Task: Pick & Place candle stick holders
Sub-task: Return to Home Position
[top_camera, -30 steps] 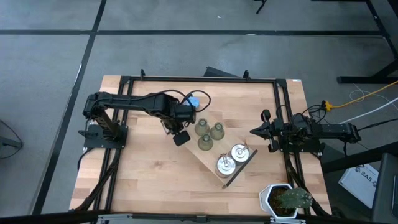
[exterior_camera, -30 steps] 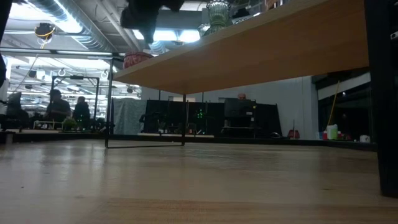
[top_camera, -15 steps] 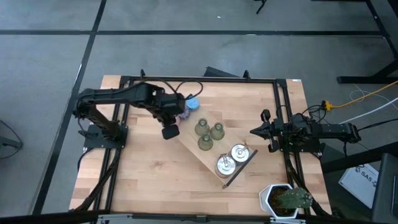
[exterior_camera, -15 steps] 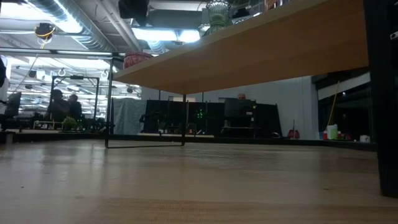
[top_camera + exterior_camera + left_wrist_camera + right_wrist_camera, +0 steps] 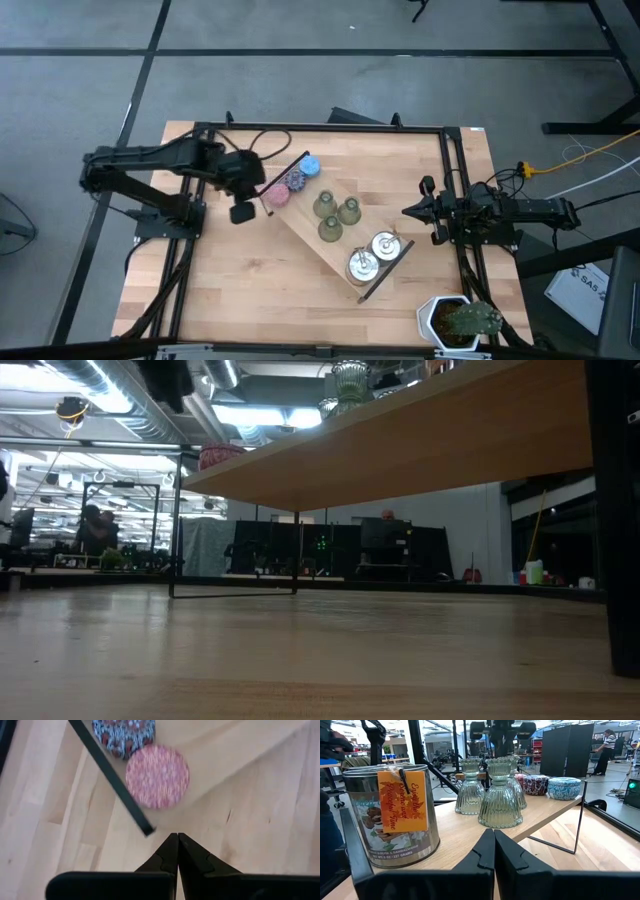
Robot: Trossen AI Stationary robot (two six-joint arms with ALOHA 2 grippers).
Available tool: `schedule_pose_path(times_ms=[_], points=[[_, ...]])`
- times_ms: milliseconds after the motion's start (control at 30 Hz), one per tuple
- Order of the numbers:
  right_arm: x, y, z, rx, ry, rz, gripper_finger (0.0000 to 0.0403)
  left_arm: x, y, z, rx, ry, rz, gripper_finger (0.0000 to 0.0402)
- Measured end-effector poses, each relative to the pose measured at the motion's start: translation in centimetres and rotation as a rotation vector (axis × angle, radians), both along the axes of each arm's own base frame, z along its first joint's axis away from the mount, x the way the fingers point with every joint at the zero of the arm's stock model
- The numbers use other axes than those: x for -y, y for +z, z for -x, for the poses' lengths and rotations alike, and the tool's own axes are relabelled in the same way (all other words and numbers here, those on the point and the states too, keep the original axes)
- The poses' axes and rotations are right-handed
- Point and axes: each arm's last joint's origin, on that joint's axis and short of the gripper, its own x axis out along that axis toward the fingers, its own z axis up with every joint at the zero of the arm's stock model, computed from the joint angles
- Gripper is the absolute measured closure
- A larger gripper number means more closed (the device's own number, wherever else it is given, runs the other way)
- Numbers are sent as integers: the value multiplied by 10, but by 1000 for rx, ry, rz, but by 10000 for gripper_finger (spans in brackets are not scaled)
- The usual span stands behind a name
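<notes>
Eight candle stick holders stand on the wooden tray mid-worktop, the pink one at its far-left end, now that the left hand, fingers together and empty, has drawn back left, so placing looks finished, while the right hand waits at the right, fingers together.

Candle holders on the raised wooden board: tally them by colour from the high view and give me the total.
Olive-green glass holders: 3
Silver tins: 2
Pink holder: 1
Purple patterned holder: 1
Blue holder: 1
Total: 8
</notes>
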Motion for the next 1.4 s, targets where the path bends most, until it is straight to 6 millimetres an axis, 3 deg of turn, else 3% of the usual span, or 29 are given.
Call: schedule_pose_path(times_ms=[467,800,1067,1400], points=[[0,0,0,0,0,0,402,4,-44,69,185,-122,-48,400],[0,0,0,0,0,0,402,7,-69,71,448,-240,-56,400],[0,0,0,0,0,0,402,8,-94,73,567,-262,-47,400],[0,0,0,0,0,0,402,8,-112,85,754,-248,-88,400]])
